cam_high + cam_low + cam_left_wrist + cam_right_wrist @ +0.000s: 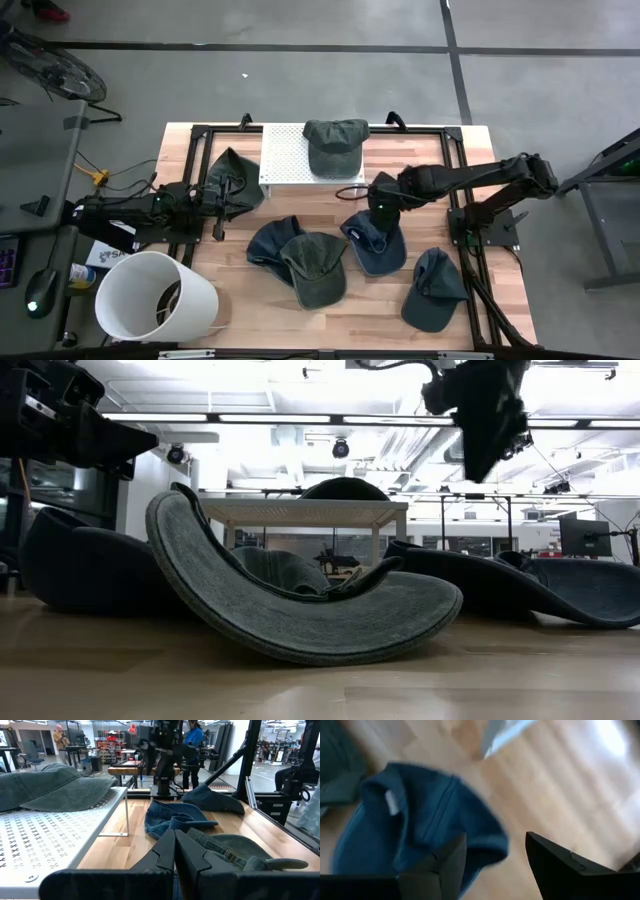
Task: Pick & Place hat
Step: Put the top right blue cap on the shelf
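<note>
We list: a wooden table (330, 310); a white bucket (150, 297) at its near-left corner; a black fan (55, 70) on the floor; people (61, 737) at distant benches.

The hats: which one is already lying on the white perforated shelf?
The dark green hat at the table's back edge. It alone rests on the white shelf; every other hat lies on the wooden tabletop.

Right arm extended toward centre, right gripper (381, 208) pointing down, fingers (555, 865) half open; left gripper (218, 202) closed, arm low at left.
</note>
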Available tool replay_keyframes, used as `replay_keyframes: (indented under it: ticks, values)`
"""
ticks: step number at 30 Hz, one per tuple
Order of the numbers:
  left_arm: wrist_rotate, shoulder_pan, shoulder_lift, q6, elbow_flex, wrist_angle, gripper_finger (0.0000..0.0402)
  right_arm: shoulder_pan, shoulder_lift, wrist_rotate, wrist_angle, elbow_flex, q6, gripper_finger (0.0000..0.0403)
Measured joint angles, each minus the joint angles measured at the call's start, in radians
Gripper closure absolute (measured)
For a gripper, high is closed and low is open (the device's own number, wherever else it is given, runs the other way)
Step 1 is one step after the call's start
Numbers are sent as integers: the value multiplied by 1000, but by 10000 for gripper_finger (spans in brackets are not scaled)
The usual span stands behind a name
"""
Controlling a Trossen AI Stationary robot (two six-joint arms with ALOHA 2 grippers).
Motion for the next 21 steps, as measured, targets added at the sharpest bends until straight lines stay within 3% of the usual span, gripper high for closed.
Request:
replay_keyframes:
  ticks: [6,12,21]
  values:
    - [0,0,0,0,0,0,396,37,-17,-94,-58,-32,215,206]
    - [0,0,0,0,0,0,396,93,-100,-190,61,-158,355,206]
    - [0,0,0,0,0,0,396,165,-227,-213,219,-344,471,206]
